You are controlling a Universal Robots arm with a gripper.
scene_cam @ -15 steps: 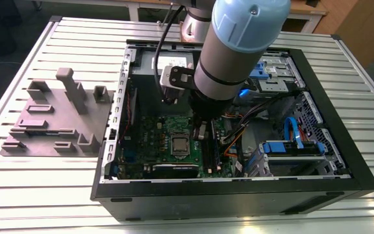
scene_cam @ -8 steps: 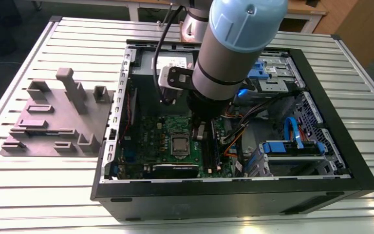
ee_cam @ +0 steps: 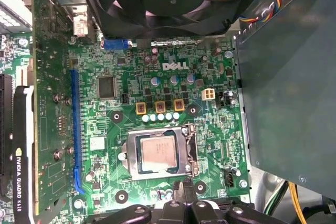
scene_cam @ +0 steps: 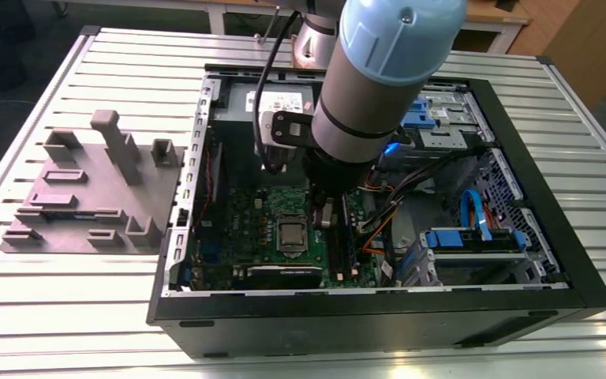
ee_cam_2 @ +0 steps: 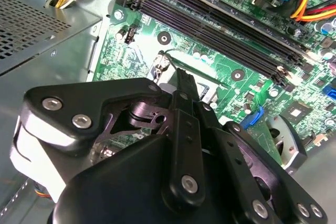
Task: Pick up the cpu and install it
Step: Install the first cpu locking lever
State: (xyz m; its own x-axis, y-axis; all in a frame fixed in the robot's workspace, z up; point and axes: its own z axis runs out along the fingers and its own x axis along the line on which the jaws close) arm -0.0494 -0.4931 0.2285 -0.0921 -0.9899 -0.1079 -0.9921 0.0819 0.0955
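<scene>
Nearest us, the gripper [ee_cam_2: 185, 80] hangs inside the open computer case [scene_cam: 555, 260], over the green motherboard [ee_cam: 210, 129]; its jaws are shut on nothing. The cpu [ee_cam: 159, 153] lies in the socket [ee_cam: 190, 153], near the motherboard's middle, just beside the gripper's tip.

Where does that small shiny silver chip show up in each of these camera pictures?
Exterior view: the cpu sits in the socket on the green motherboard, just to the exterior view's left of the arm.
First wrist view: cpu in the socket, just beyond the gripper.
Second wrist view: I cannot make it out.
Shared landmark: the green motherboard.
</scene>
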